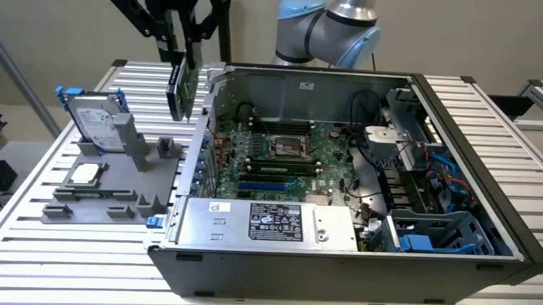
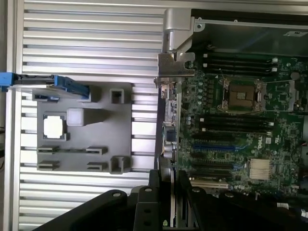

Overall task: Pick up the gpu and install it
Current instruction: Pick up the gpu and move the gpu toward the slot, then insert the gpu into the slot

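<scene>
We are making out a white Dell logo (image 2: 259, 142) on the motherboard (image 2: 216, 125). We are seeing a black label (image 1: 276, 222) with white print on the power supply (image 1: 212, 225) and a pale label on the hard drive (image 1: 95, 121), both unreadable.

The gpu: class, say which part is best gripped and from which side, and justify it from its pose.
The gpu hangs on edge, thin and flat, so probably pinch its upper edge across both faces, coming from above, as the gripper does, leaving the lower edge free.
</scene>
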You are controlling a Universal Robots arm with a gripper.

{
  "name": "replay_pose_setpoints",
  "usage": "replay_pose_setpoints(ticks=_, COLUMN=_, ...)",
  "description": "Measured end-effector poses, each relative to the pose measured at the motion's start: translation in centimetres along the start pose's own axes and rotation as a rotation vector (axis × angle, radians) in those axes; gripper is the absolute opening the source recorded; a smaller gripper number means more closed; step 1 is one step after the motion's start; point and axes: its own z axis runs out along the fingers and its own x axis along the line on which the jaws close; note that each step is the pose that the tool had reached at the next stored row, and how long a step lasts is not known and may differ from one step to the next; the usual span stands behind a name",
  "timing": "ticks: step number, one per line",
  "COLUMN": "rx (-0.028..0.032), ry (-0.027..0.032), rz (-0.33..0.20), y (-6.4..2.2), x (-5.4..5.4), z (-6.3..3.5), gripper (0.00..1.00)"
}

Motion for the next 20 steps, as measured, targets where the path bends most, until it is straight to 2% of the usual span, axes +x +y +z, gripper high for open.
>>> replay_pose_setpoints(ticks=4, rx=-0.0001, ry=0.0061, rz=0.0, y=-0.1, x=-1.8, z=-0.02, gripper=0.0)
replay_pose_setpoints(ticks=9, rx=-0.0002, ry=0.0104, rz=0.0, y=-0.18, x=-4.1, z=0.06, gripper=0.0)
replay_pose_setpoints(ticks=16, rx=0.0001, ry=0.0115, rz=0.0, y=-0.3, x=-7.3, z=0.84, gripper=0.0)
replay_pose_setpoints(ticks=20, rx=0.0033, ry=0.0117, rz=0.0, y=-0.38, x=-9.1, z=1.4, gripper=0.0)
